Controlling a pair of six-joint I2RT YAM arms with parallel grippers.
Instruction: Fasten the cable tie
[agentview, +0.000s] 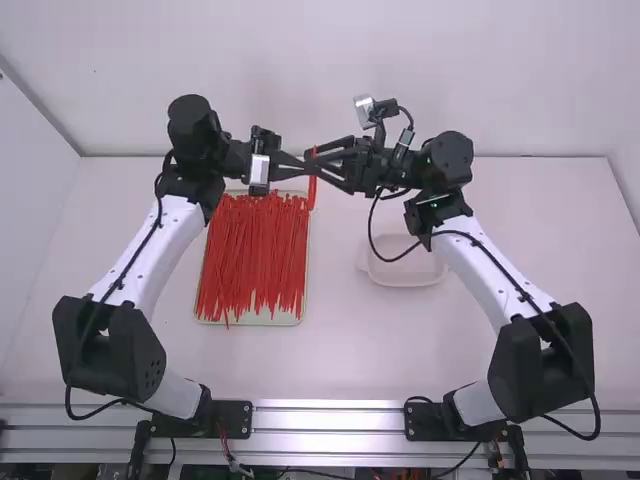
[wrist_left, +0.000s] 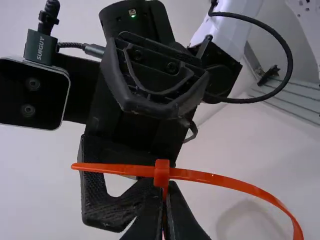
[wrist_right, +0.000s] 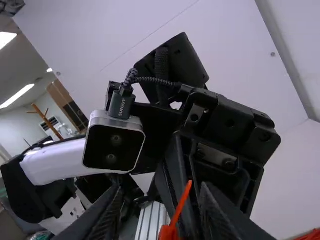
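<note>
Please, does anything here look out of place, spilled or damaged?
Nothing stands out. The left tool holds the tie near its head, looped and unbroken; the spare ties lie together on the tray.

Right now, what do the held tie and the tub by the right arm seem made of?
Cable tie: likely nylon plastic, smooth red, bending in a springy loop. Tub: probably translucent plastic; the table shows through its walls.
</note>
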